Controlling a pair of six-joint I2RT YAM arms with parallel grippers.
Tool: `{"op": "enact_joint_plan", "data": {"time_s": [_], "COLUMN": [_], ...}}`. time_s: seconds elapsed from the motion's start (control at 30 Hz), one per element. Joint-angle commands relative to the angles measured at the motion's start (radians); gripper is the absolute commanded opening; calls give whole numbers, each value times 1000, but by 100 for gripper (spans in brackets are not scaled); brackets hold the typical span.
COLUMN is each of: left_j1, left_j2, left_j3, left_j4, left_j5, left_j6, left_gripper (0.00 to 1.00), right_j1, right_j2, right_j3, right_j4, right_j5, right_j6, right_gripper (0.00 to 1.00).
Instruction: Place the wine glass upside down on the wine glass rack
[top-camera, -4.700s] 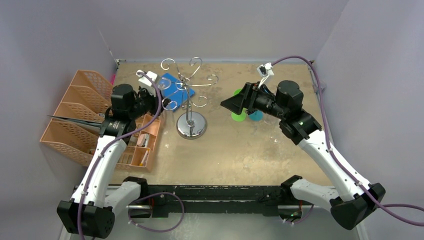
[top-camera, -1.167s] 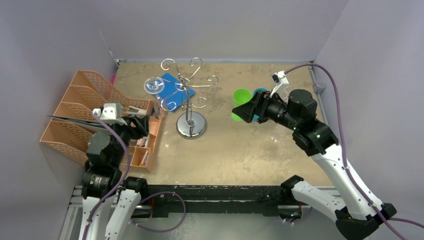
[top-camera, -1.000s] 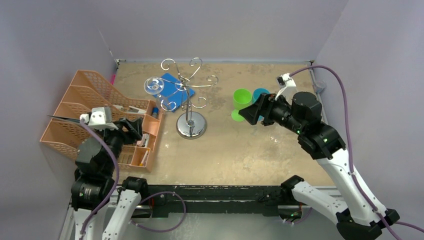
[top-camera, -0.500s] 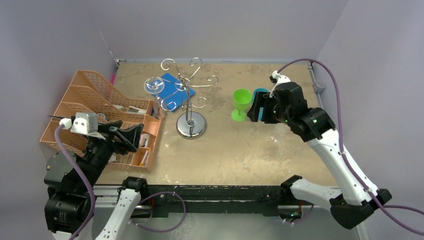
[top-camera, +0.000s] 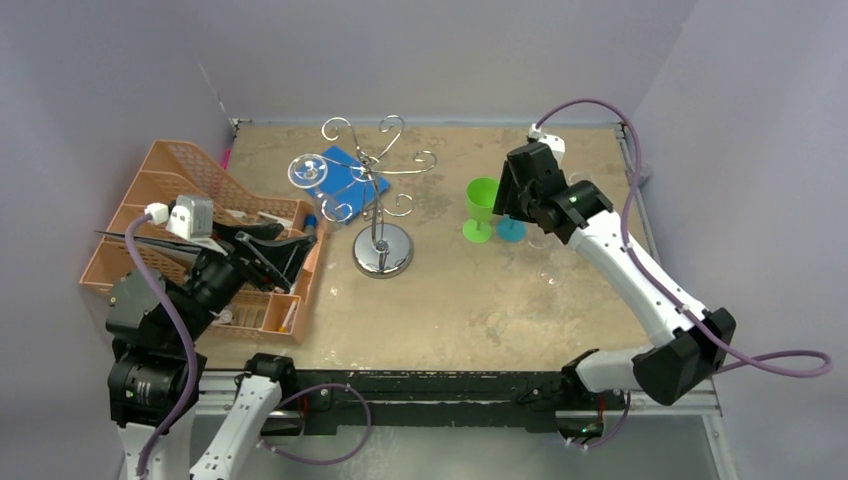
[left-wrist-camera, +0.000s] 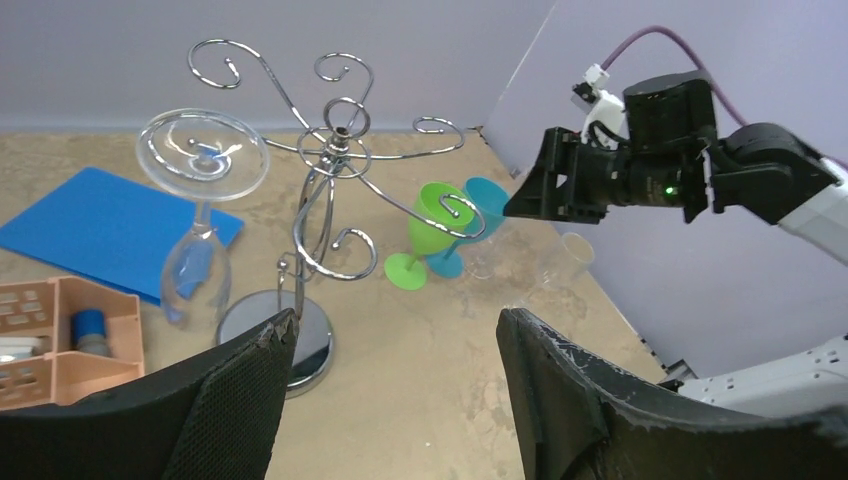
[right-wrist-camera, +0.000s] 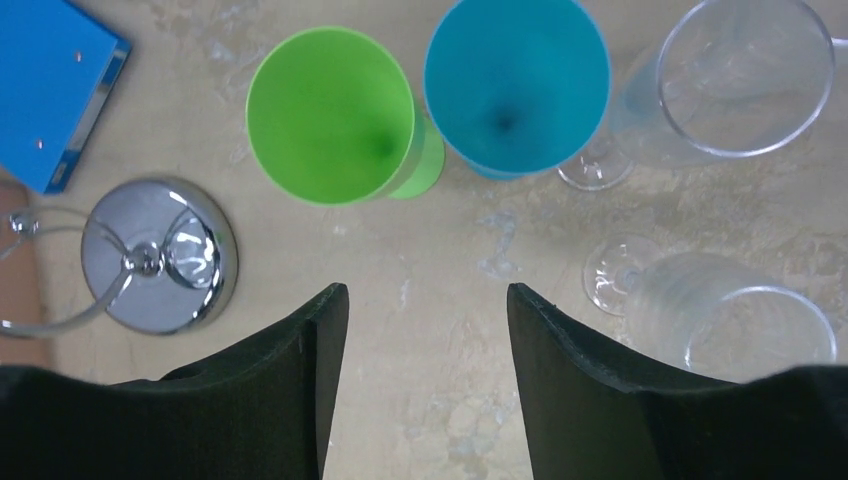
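The chrome wine glass rack (top-camera: 381, 190) stands mid-table on its round base (right-wrist-camera: 160, 255). One clear wine glass (left-wrist-camera: 202, 155) hangs upside down from a left arm of the rack. At the right a green glass (right-wrist-camera: 335, 115), a blue glass (right-wrist-camera: 515, 85) and two clear wine glasses (right-wrist-camera: 745, 75) (right-wrist-camera: 740, 320) stand upright. My right gripper (right-wrist-camera: 425, 292) points down at a slant just in front of the green and blue glasses, open and empty. My left gripper (left-wrist-camera: 395, 318) is open and empty, raised over the orange organiser, well short of the rack.
An orange desk organiser (top-camera: 180, 230) fills the left side of the table. A blue folder (top-camera: 345, 170) lies flat behind the rack. Purple walls close in on the left, the back and the right.
My right arm has swung from level to pointing down over the coloured glasses, and its jaws have narrowed a little. My left arm has drawn back toward the near left.
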Motion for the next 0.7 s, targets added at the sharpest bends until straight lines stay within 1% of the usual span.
{"op": "enact_joint_plan", "data": {"time_s": [0.0,0.1,0.13,0.2,0.27,0.33,0.4,0.53,0.67], "left_j1": [7,7,6,6,7,7,7,7,7], "left_j2": [46,61,61,62,62,62,62,57,56], "left_j3": [-14,-27,-34,-49,-57,-52,-41,-24,-35], "left_j4": [108,114,116,126,132,119,102,81,91], "left_j5": [59,58,57,53,53,43,38,9,0], "left_j6": [-42,-39,-42,-53,-65,-74,-65,-46,-48], "left_gripper": [73,74,74,74,72,70,70,70,70], "right_j1": [6,6,6,6,7,7,7,9,9], "right_j2": [35,94,115,155,186,203,214,242,259], "right_j3": [-22,1,13,29,38,34,27,38,40], "right_j4": [126,146,141,122,89,94,114,98,90], "right_j5": [102,117,122,140,194,226,221,227,210], "right_j6": [120,189,209,253,311,353,355,368,369], "right_gripper": [61,61,59,54,45,44,43,41,34]}}
